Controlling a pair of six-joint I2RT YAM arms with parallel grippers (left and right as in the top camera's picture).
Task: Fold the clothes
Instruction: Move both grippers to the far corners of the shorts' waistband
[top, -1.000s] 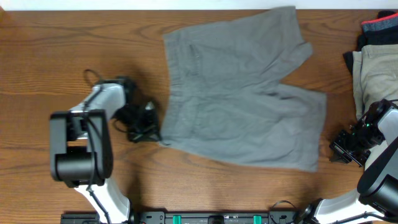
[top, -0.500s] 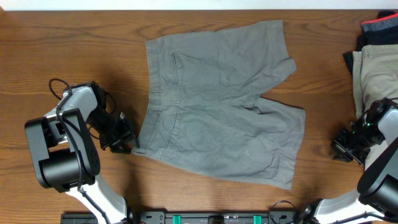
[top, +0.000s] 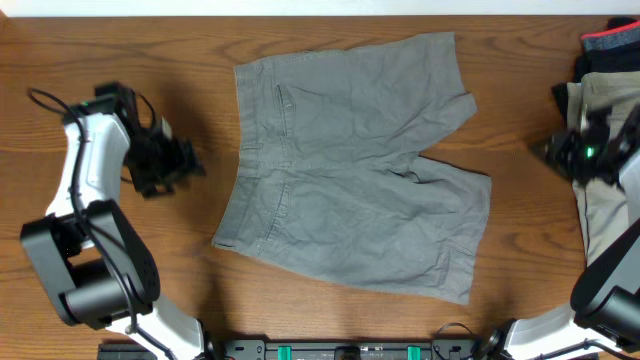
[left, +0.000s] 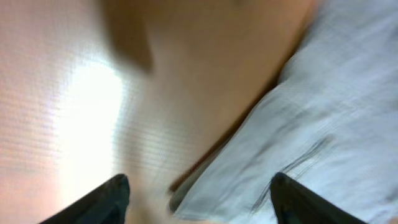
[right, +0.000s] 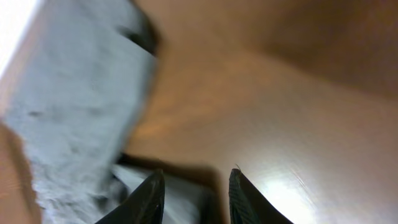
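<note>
1. The shorts (top: 350, 170) lie spread flat in the middle of the table (top: 100, 60), with the waistband at their left and both legs to the right. No fold is made yet.
2. Left of the shorts, the left gripper (left: 200, 198) hangs over bare wood, clear of the waistband. Its jaws are wide apart and empty. If you descend short of the edge, you will pinch only wood. If you take only one layer, the fold may drag crooked.
3. On the shorts, wrinkles sit where the legs meet. Folding over them may trap creases.
4. Right of the shorts, the right gripper (right: 194, 194) has its jaws a little apart and empty, at the edge of the khaki trousers (top: 605, 130). It may catch those by mistake and pull them toward the shorts.
</note>
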